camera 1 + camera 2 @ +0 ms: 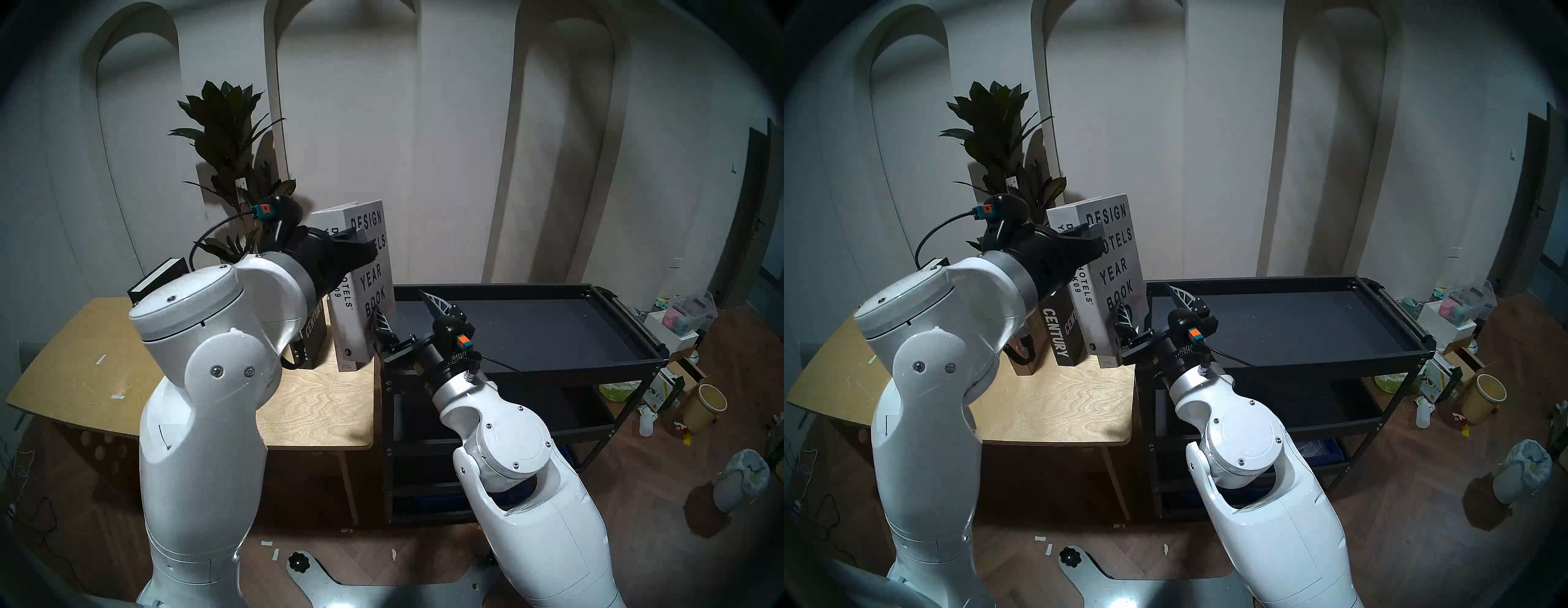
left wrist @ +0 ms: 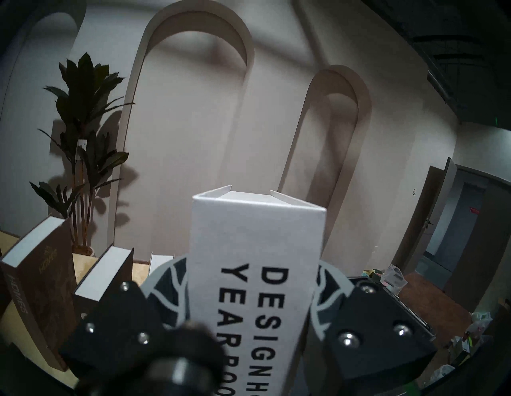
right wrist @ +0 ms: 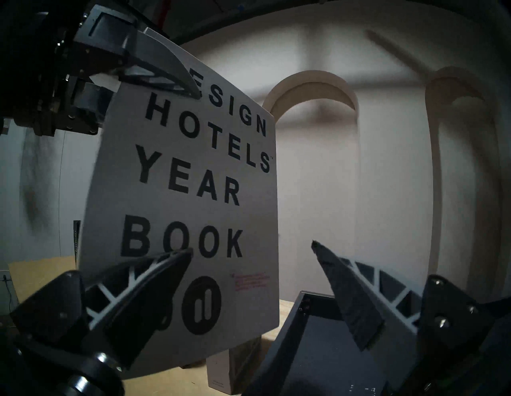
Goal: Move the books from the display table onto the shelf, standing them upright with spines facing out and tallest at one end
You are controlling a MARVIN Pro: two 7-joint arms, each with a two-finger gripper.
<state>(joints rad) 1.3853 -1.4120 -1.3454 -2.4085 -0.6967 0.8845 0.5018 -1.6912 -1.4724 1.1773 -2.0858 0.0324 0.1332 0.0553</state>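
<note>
My left gripper [image 1: 365,246] is shut on the upper spine of the white "Design Hotels Yearbook" [image 1: 375,293], holding it upright and slightly tilted at the right end of the plywood display table [image 1: 314,407]. The left wrist view shows its fingers [image 2: 166,279] on both sides of the book [image 2: 257,235]. My right gripper [image 1: 401,305] is open beside the book's lower front cover [image 3: 193,193], one finger against the cover and the other over the empty top tray of the black shelf [image 1: 530,327]. Black "CENTURY" [image 1: 314,335] stands left of it. Brown "HOMES" [image 2: 41,290] stands further left. A pale grey book [image 3: 221,370] shows under the white one.
A tall potted plant [image 1: 229,148] stands behind the table. The shelf touches the table's right edge. Boxes, a bucket [image 1: 706,407] and a bagged bin [image 1: 742,479] litter the floor to the right.
</note>
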